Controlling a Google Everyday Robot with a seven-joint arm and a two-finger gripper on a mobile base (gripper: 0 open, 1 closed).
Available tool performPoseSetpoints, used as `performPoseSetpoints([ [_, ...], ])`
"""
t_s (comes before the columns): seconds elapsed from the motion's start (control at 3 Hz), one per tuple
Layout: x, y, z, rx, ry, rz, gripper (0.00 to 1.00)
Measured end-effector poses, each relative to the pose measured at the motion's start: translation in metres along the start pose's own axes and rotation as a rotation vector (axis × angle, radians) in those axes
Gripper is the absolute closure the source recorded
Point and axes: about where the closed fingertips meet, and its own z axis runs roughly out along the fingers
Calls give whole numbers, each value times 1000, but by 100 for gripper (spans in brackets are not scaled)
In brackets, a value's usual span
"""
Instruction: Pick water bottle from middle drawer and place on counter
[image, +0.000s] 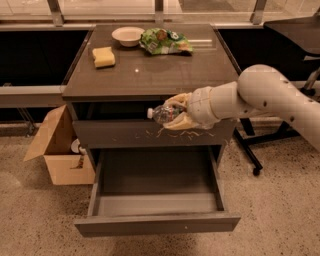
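Note:
The water bottle, clear with a white cap pointing left, lies sideways in my gripper. The gripper is shut on it and holds it in front of the cabinet, just below the counter's front edge and level with the scratched top drawer front. The white arm comes in from the right. The middle drawer is pulled open below, its box bare.
On the counter stand a white bowl, a green snack bag and a yellow sponge. An open cardboard box sits on the floor left of the cabinet. A dark table leg stands at the right.

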Motion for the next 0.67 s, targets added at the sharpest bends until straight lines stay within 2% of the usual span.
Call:
performPoseSetpoints([
  [0.33,-29,-45,-35,55,-14,-79,100],
  [0.67,-29,-45,-35,55,-14,-79,100],
])
